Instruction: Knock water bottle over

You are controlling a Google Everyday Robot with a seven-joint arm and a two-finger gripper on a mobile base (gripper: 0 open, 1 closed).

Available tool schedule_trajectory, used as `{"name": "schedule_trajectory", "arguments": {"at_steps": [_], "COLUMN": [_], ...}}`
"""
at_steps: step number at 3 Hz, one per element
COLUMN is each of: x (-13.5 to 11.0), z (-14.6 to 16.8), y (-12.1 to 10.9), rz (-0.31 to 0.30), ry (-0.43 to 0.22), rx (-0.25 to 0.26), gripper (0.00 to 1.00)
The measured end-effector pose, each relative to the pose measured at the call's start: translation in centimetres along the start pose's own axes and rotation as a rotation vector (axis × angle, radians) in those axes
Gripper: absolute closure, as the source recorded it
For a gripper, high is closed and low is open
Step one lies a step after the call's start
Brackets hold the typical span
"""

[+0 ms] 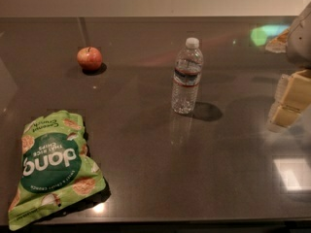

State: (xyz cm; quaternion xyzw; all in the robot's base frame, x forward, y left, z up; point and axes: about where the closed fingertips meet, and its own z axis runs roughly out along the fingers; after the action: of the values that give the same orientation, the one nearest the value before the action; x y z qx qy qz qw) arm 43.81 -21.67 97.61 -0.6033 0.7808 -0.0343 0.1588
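Note:
The water bottle (187, 76) stands upright near the middle of the dark table. It is clear and ribbed, with a white cap and a narrow dark-blue, white and red label band. My gripper (287, 102) is at the right edge of the view, well to the right of the bottle and apart from it. Its pale yellow fingers (284, 115) hang above the table at about the height of the bottle's upper part.
A red apple (89, 58) sits at the back left. A green bag of rice chips (52, 166) lies at the front left. The table's front edge (155, 222) runs along the bottom. Bare dark tabletop (238, 144) lies between bottle and gripper.

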Motion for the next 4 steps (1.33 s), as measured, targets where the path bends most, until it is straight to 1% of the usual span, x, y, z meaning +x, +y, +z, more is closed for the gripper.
{"name": "schedule_trajectory", "arguments": {"at_steps": [1,2,3,4], "x": [0.0,-0.8,-2.7,-5.5], "z": [0.0,0.2,1.7,4.0], "y": [0.0,-1.1,-2.9,-4.8], "rz": [0.000,0.012,0.035,0.073], "ry": [-0.001,-0.044,-0.127,-0.232], "rx": [0.002,0.023,0.021,0.000], "gripper": [0.00,0.00,0.00,0.00]}}
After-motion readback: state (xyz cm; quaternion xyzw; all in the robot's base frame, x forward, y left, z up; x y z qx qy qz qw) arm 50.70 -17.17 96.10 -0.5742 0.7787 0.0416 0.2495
